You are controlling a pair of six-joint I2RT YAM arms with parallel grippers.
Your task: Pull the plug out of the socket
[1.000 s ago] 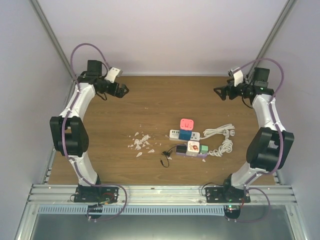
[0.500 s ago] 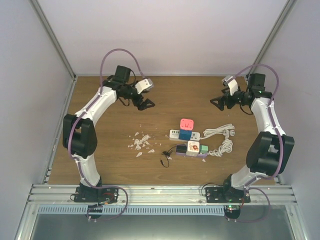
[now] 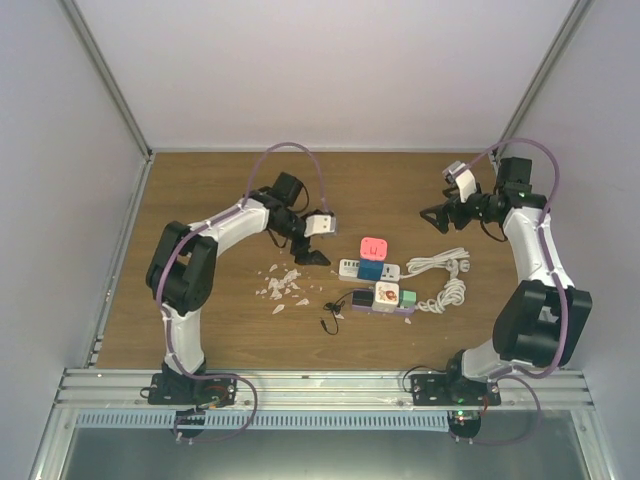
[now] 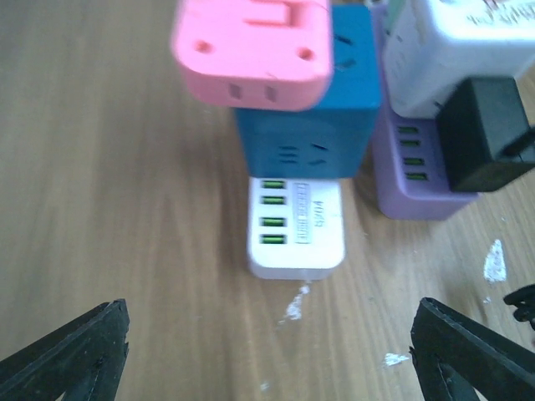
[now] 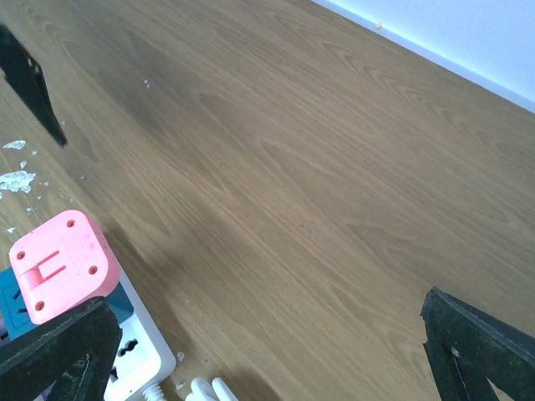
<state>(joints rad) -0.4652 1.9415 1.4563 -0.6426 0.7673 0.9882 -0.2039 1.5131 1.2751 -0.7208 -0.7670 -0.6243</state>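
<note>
From my left wrist I see a short line of grey print on the end face of the white power strip [image 4: 296, 225], beside its green slots [image 4: 272, 210]. It is sideways and blurred, perhaps a brand word, and I cannot read it. A small reddish sticker on the white cube [image 3: 386, 293] atop the purple strip [image 3: 405, 311] is too small to read.

Pink plug [image 5: 60, 263] atop blue block [image 5: 12, 307], seemingly on white power strip [image 5: 147, 356].
</note>
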